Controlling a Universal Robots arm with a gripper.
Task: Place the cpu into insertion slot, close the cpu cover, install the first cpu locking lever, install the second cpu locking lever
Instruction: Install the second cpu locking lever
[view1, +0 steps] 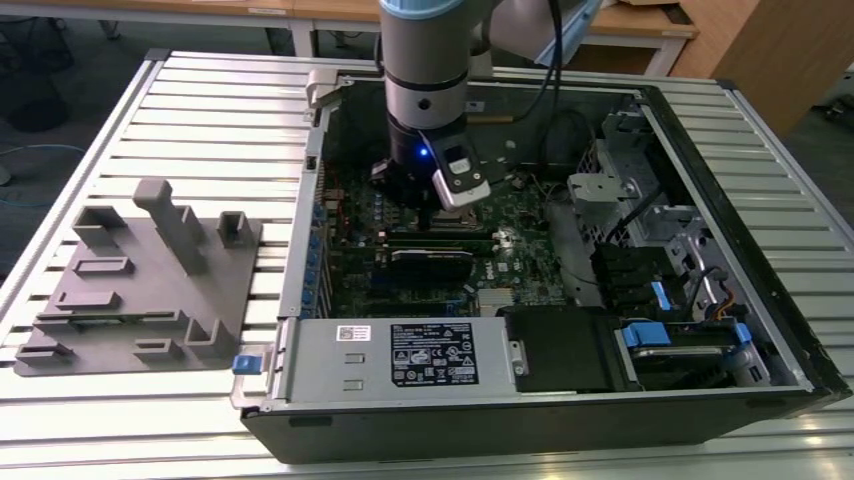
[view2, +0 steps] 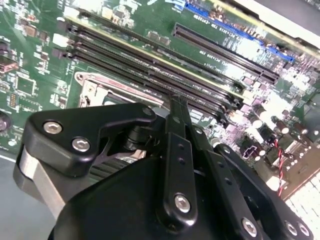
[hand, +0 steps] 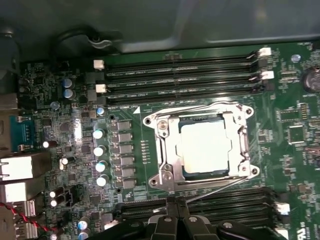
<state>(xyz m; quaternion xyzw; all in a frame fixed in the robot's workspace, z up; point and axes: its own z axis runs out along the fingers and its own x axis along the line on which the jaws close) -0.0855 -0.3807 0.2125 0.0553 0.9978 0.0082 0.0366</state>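
Note:
In the first wrist view the cpu (hand: 206, 147) lies flat in the insertion slot (hand: 197, 107), its silver-grey top showing through the cut-out. The cpu cover (hand: 169, 172) is down over it. A thin wire locking lever (hand: 215, 188) runs slantwise off the socket's corner to my gripper (hand: 174, 206). The black fingers are shut together with the lever's end right at their tips; I cannot tell whether it is pinched. In the second wrist view my gripper (view2: 175, 106) sits beside the socket's metal corner (view2: 95, 85). In the exterior view my gripper (view1: 424, 215) is low inside the computer case (view1: 307, 180).
Long black memory slots (hand: 180, 75) flank the socket on both sides, one bank (hand: 230, 206) right by the fingers. A row of capacitors (hand: 100, 150) stands beside the socket. A power supply (view1: 400, 355) and drive cage (view1: 654, 230) crowd the case. A grey fixture (view1: 134, 280) lies on the table.

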